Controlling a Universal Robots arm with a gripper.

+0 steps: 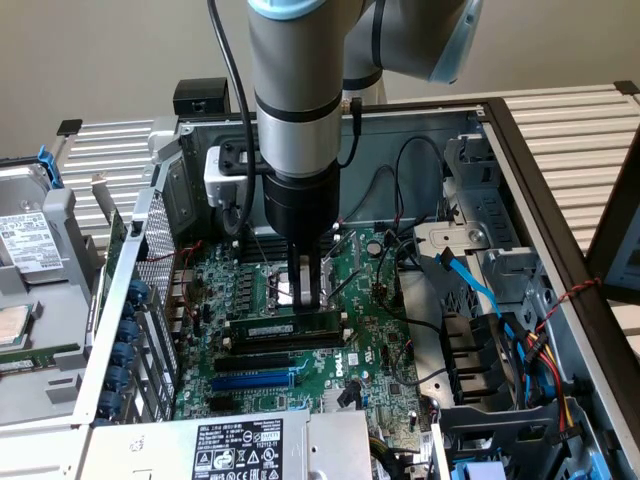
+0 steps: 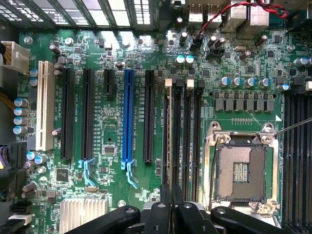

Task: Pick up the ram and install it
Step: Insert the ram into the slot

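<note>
The ram (image 1: 278, 328) is a thin green stick with a white label. It stands on edge in a black memory slot of the large green motherboard (image 1: 375, 350), beside the CPU socket (image 2: 241, 168). My gripper (image 1: 310, 300) comes straight down onto the ram's end nearer the exterior view's right. In the wrist view the ram (image 2: 168, 131) shows edge-on along the first slot and runs in between the black fingers (image 2: 165, 204). My gripper (image 2: 171, 207) is shut, its fingers pressed close together on the stick's top edge.
The open computer case (image 1: 520, 200) walls the board in. Black and blue cables (image 1: 465, 275) lie at the exterior view's right. Blue and black expansion slots (image 1: 255, 380) run beside the memory slots. The power supply (image 1: 235, 445) sits in front. A hard drive (image 1: 30, 240) lies outside the case.
</note>
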